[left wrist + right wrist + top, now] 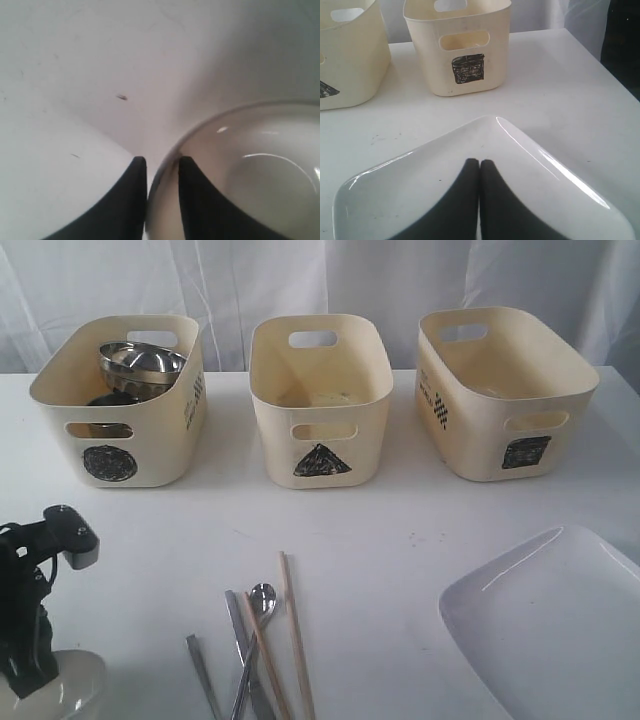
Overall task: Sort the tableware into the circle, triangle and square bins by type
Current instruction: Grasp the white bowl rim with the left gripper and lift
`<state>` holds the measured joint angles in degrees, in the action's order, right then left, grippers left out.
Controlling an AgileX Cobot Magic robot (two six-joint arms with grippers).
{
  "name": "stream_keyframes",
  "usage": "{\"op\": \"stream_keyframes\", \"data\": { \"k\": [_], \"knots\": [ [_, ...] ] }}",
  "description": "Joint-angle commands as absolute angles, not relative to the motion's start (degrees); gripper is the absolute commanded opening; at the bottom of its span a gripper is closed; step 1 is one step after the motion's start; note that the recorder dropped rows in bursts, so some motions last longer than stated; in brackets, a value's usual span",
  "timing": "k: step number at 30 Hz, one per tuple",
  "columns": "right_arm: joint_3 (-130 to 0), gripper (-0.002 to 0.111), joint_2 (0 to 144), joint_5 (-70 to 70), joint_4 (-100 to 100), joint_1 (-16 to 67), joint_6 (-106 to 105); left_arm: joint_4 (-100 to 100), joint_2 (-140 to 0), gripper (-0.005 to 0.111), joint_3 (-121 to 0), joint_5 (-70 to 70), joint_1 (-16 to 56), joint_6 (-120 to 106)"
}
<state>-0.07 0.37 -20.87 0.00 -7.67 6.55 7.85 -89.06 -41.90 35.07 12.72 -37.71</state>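
Exterior view coverage was taken up mostly by a white table (400, 510). A large white plate (555, 630) was seen at the lower right of the frame.

3 cream tubs were lined up across the upper part. The circle tub (120, 405) was at the upper left, the triangle tub (320, 405) at the upper middle and the square tub (505, 390) at the upper right. A steel bowl (140, 365) was seen tilted inside the circle tub.

A white bowl (70, 685) was placed at the lower left corner. The left gripper (162, 165) was clamped narrowly on its rim, with 1 finger inside the bowl and 1 outside, as the left wrist view showed.

The right gripper (479, 162) was shown fully closed above the plate, its fingers pressed together and nothing held between them.

At the lower middle, 2 wooden chopsticks (295, 630), a steel spoon (258, 605) and 2 flat steel pieces (240, 640) were laid close together on the table, some of them crossing.
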Motion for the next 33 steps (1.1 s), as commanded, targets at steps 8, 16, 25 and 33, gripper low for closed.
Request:
{"op": "stream_keyframes", "data": {
  "k": [8,16,25,33],
  "knots": [
    [0.0,0.0,0.0,-20.1,0.0,-8.0,6.7,10.1,-88.6,0.0,-41.4,35.5,12.8,-37.0],
    [0.0,0.0,0.0,-20.1,0.0,-8.0,6.7,10.6,-88.4,0.0,-41.4,32.5,12.8,-31.6],
    [0.0,0.0,0.0,-20.1,0.0,-8.0,6.7,11.3,-81.7,0.0,-41.4,23.3,12.8,-27.2],
    [0.0,0.0,0.0,-20.1,0.0,-8.0,6.7,11.3,-74.9,0.0,-41.8,20.7,12.8,-27.2]
  ]
}}
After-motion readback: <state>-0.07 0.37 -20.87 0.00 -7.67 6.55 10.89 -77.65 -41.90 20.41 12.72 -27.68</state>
